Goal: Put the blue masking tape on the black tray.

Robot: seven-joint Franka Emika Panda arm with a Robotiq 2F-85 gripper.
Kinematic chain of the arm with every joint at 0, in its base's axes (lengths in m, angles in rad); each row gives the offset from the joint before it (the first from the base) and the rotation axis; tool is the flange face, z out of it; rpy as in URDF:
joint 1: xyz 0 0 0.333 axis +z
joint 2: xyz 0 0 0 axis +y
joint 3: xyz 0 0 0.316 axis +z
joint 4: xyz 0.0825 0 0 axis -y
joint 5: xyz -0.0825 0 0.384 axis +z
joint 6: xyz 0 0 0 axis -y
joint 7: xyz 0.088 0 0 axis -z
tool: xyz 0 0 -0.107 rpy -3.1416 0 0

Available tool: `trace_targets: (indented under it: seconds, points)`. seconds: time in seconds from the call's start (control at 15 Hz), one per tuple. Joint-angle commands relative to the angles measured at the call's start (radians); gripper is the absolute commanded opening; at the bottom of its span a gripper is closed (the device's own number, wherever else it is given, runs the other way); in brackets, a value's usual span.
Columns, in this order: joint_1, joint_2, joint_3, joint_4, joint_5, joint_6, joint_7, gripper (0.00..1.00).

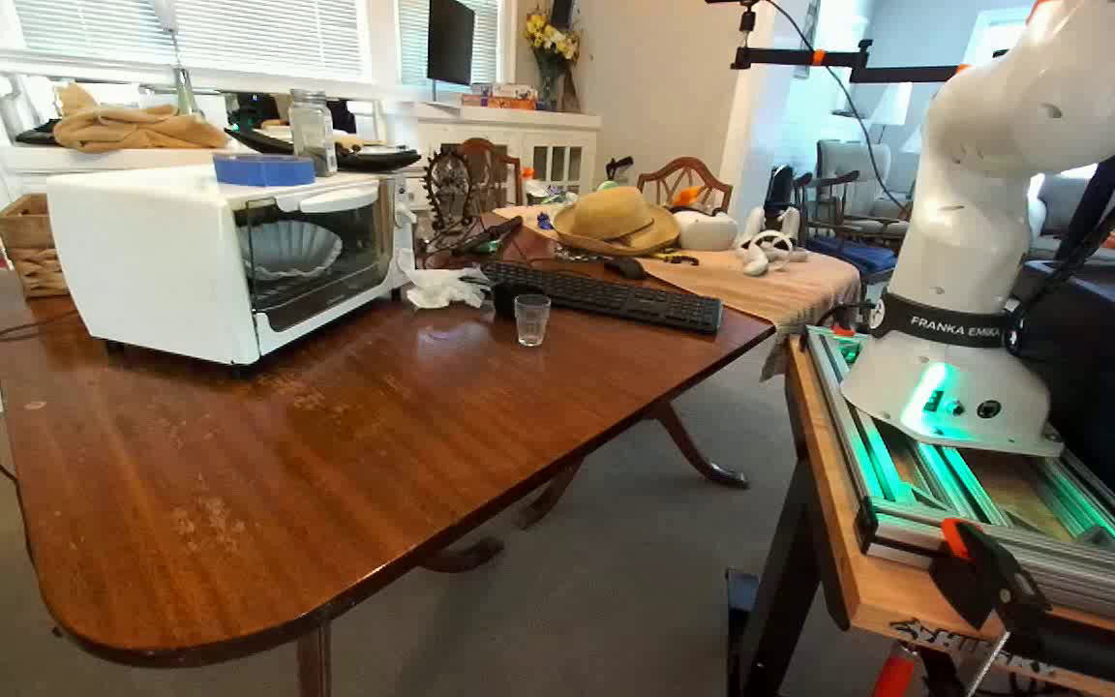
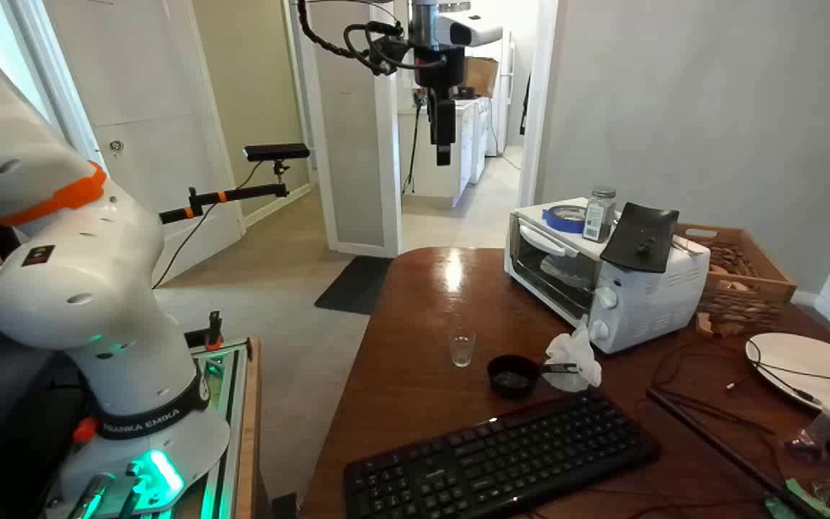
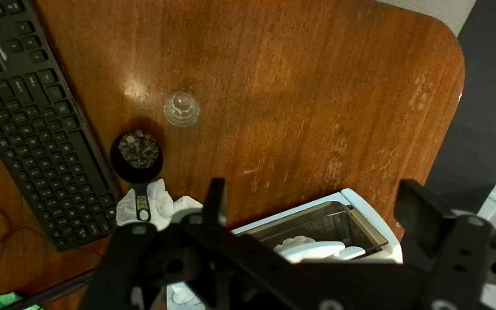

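The blue masking tape lies flat on top of the white toaster oven, near its edge; the roll also shows in an exterior view. The black tray rests on the same oven top, beyond a glass jar from the tape; it also shows in an exterior view. Small dark bits lie on it. My gripper hangs high above the table, pointing down, apart from the oven. In the wrist view its fingers are wide apart with nothing between them. Tape and tray are hidden there.
The lidded glass jar stands between tape and tray. On the wooden table are a small clear glass, a black cup, white tissue and a keyboard. A wicker basket is beside the oven.
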Motion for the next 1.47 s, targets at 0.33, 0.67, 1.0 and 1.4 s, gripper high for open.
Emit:
trace_targets:
  seconds: [0.33,0.67,1.0,1.4]
  points:
    - [-0.001,0.001,0.001,0.002,0.000,-0.002,0.000,1.00]
    - [-0.035,0.085,-0.012,0.057,0.011,0.094,0.087,1.00]
    - [-0.064,0.292,-0.024,0.267,-0.014,0.135,0.232,1.00]
    - [-0.009,0.565,-0.038,0.563,-0.148,0.044,0.523,1.00]
